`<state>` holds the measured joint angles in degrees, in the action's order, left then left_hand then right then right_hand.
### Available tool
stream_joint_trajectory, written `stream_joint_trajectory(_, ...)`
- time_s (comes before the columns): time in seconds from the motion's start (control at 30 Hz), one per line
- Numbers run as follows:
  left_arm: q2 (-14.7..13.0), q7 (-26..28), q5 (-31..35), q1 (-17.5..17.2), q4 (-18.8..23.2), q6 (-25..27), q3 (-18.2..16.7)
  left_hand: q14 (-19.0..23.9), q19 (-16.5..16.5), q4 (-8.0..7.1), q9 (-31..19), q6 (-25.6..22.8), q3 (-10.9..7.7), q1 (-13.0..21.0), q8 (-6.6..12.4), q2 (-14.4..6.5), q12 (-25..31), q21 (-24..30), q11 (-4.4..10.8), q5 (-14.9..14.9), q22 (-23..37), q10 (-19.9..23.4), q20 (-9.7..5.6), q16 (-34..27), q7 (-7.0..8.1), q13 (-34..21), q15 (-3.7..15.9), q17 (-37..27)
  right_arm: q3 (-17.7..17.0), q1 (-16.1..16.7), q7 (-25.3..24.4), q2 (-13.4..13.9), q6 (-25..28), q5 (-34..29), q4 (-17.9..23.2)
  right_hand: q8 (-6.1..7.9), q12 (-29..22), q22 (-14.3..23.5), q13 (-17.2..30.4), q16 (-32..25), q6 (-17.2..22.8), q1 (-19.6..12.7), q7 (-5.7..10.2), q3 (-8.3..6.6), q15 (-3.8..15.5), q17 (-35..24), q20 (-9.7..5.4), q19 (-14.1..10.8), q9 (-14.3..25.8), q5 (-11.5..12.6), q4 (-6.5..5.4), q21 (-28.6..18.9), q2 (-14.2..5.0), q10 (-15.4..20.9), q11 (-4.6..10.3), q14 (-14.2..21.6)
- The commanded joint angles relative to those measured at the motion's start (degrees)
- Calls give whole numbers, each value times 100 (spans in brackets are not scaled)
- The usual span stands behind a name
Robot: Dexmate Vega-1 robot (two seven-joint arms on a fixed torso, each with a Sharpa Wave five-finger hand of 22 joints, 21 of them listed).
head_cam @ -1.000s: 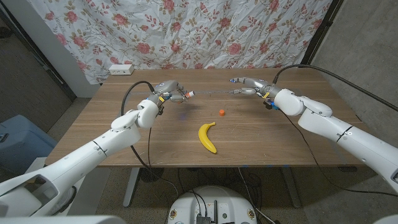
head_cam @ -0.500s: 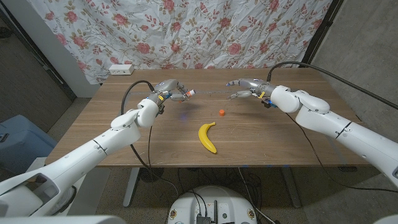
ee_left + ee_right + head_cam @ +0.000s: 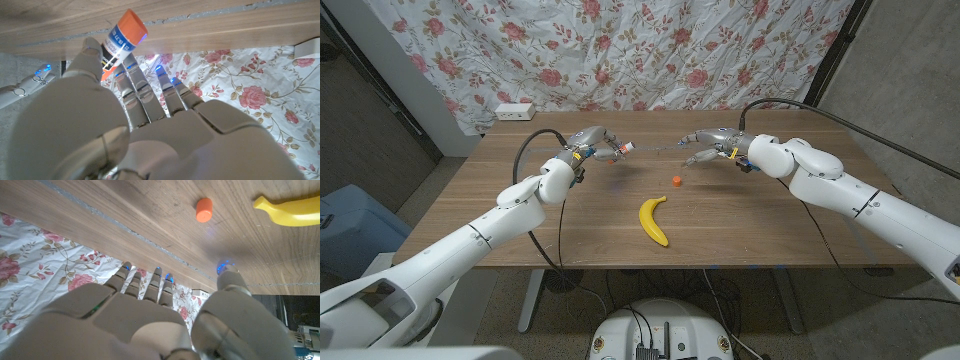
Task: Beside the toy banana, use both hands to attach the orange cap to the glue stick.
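Makeshift lab: floral sheet [image 3: 650, 50] backdrop

Even, soft indoor light, faint shadows on the table [image 3: 740, 215], sharp head view, slightly blurred close wrist foregrounds.

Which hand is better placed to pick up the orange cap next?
The right hand: it hovers open just behind the orange cap, which stands on the table. The left hand already holds the glue stick, farther away.

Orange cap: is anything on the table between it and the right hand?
Nothing visible. The orange cap stands alone on bare wood, with the right hand open above and behind it. The toy banana lies on the cap's near side, away from the hand's path.
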<state>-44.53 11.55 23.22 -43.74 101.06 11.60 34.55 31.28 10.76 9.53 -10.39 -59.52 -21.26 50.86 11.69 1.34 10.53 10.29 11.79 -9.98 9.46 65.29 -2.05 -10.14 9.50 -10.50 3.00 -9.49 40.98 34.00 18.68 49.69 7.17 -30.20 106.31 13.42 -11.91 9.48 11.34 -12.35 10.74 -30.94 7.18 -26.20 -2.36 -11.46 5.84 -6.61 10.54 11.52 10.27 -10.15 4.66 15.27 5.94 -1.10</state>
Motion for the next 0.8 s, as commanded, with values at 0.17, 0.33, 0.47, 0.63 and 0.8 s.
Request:
stream_joint_trajectory(0.17,13,15,-247,37,-158,-246,-46,-48,-26,-31,-41,-724,19,-10,-2,-76,21,0,103,-32,11,98,-250,15,-34,-31,752,-8,271,-172,644,-166,230,-703,98,56,-60,11,23,-78,95,-166,25,-67,-17,-2,21,-96,31,-25,14,-50,55,138,66,170)
stream_joint_trajectory(0.33,4,-57,-300,84,-181,-291,-43,-56,-25,-33,-41,-725,23,-17,-3,-78,22,4,102,-32,11,96,-253,11,-39,-32,747,-9,339,-222,712,-240,163,-804,9,66,-67,11,20,-98,150,-218,22,-76,0,-1,19,-143,30,-36,5,-66,78,205,64,238)
stream_joint_trajectory(0.47,-9,-104,-320,127,-214,-339,-34,-58,-27,-36,-42,-724,27,-24,-4,-79,22,5,102,-32,11,94,-255,9,-35,-32,742,-9,395,-253,735,-289,105,-910,-48,85,-80,10,18,-111,224,-251,46,-82,25,-1,18,-180,29,-43,-5,-75,90,279,92,286)
stream_joint_trajectory(0.63,-18,-160,-317,168,-230,-361,-13,-64,-29,-41,-42,-732,32,-35,-2,-83,24,8,102,-31,11,94,-256,5,-43,-32,736,-10,467,-326,836,-345,20,-1018,-131,87,-94,10,16,-123,257,-300,71,-95,36,0,-1,-212,28,-49,-9,-81,95,363,112,334)
stream_joint_trajectory(0.8,-13,-156,-316,164,-228,-351,-12,-68,-28,-42,-42,-725,35,-41,-6,-87,26,11,102,-32,11,96,-256,2,-40,-33,734,-11,508,-366,849,-401,-32,-1123,-215,93,-99,10,14,-129,295,-343,82,-106,57,0,-4,-215,28,-55,-11,-76,101,426,132,366)
